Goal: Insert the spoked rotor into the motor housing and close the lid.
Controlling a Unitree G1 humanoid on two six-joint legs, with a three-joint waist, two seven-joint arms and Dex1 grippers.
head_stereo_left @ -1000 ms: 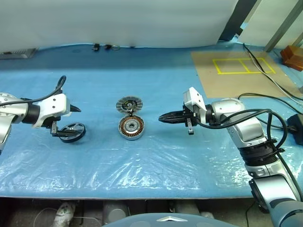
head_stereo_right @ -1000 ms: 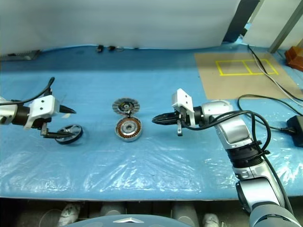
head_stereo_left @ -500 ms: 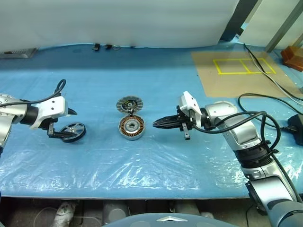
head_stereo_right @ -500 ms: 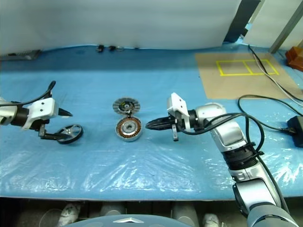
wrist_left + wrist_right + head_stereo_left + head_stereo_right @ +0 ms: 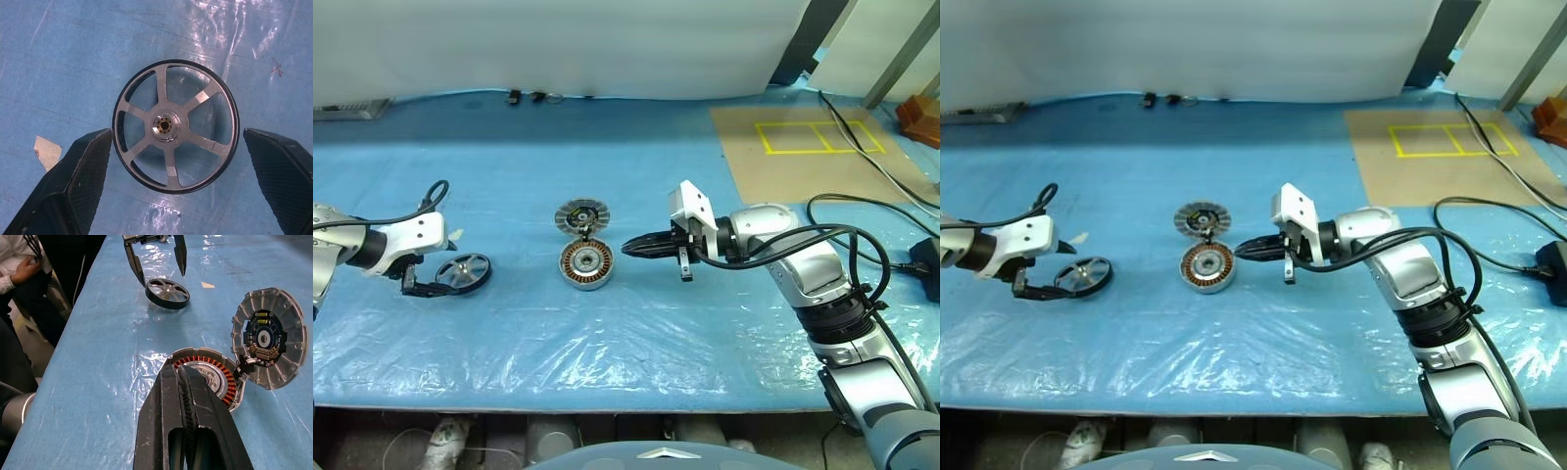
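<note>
So we've got the spoked rotor (image 5: 175, 126) lying flat on the blue-covered table (image 5: 636, 343), hub facing up, over toward the table's left edge. Our left pincer (image 5: 176, 181) points down at it with its fingers (image 5: 83, 171) spread wide on either side of the rim, nothing grasped.

Around the middle of the table sits the motor housing (image 5: 584, 263), copper windings up, and the lid (image 5: 579, 215) is right behind it toward the far edge, propped up at a tilt and touching the housing rim.

Our right pincer (image 5: 631, 247) is clenched empty, reaching in nearly level from the right, tip just beside the housing.
</note>
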